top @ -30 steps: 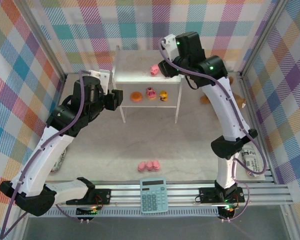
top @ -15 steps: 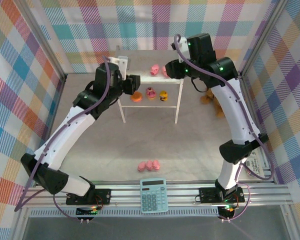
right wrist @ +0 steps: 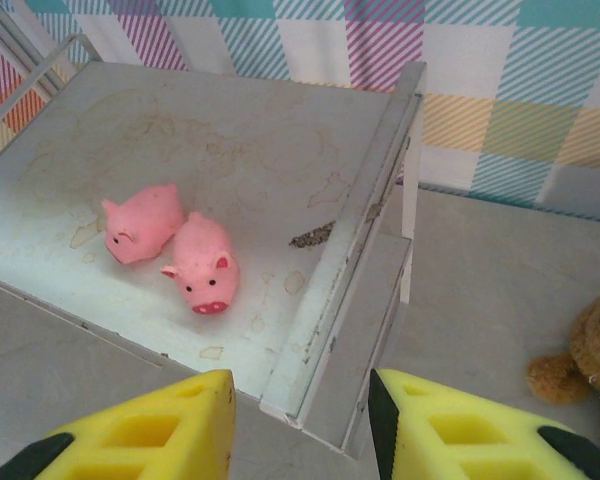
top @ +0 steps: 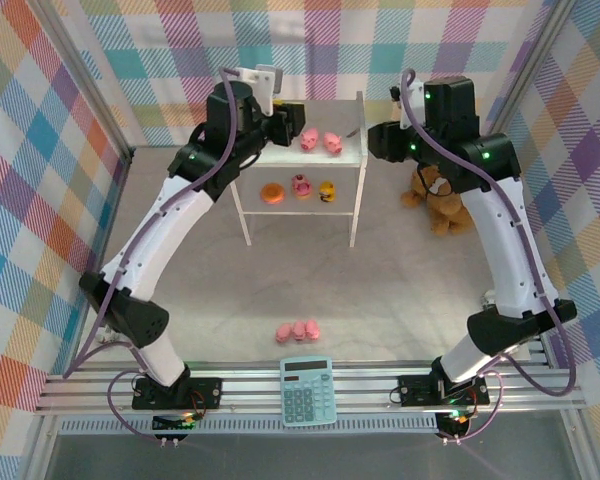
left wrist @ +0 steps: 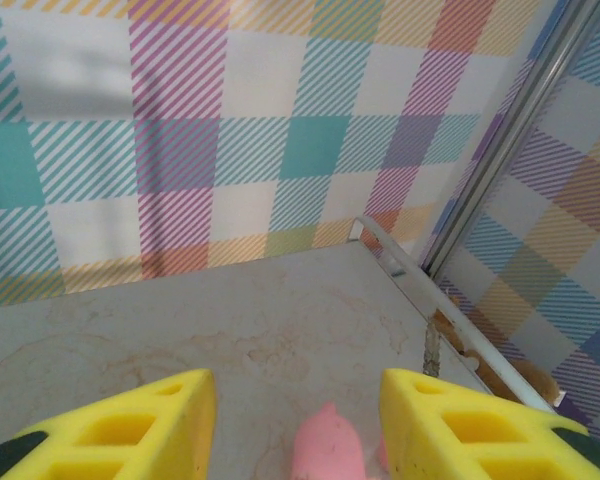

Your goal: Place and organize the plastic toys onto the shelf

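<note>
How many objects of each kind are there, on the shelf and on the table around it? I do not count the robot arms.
Pink pigs: 5 (2 on the shelf, 3 on the table)
Orange ring: 1
Pink cupcake: 1
Yellow duck: 1
Brown plush animal: 1
Teal calculator: 1
Total: 10

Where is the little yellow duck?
In the top view, the yellow duck sits on the lower board of the shelf, at the right end of the row, beside the pink cupcake piece.

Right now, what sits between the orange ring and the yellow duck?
The pink cupcake-like piece stands between the orange ring and the yellow duck, all three in one row, as the top external view shows.
</note>
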`<act>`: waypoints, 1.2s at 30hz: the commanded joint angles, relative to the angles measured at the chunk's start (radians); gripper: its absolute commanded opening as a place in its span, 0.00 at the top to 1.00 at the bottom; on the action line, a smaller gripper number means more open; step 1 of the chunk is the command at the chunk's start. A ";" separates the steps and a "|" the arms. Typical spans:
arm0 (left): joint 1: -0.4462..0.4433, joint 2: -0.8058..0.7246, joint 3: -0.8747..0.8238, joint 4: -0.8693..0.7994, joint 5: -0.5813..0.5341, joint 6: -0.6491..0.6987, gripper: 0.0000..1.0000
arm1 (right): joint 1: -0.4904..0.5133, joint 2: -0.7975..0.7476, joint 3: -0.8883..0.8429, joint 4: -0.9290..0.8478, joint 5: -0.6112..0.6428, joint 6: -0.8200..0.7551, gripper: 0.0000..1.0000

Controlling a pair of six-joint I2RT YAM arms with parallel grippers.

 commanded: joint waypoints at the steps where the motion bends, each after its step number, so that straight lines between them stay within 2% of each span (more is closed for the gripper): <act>1: 0.011 0.060 0.077 -0.083 0.000 0.025 0.54 | -0.017 -0.045 -0.033 0.049 -0.032 0.017 0.59; 10: 0.011 0.169 0.196 -0.175 -0.052 0.073 0.54 | -0.029 -0.086 -0.067 0.069 -0.035 0.016 0.59; 36: -0.012 0.219 0.290 -0.330 -0.112 0.121 0.54 | -0.031 -0.116 -0.079 0.080 -0.049 0.010 0.58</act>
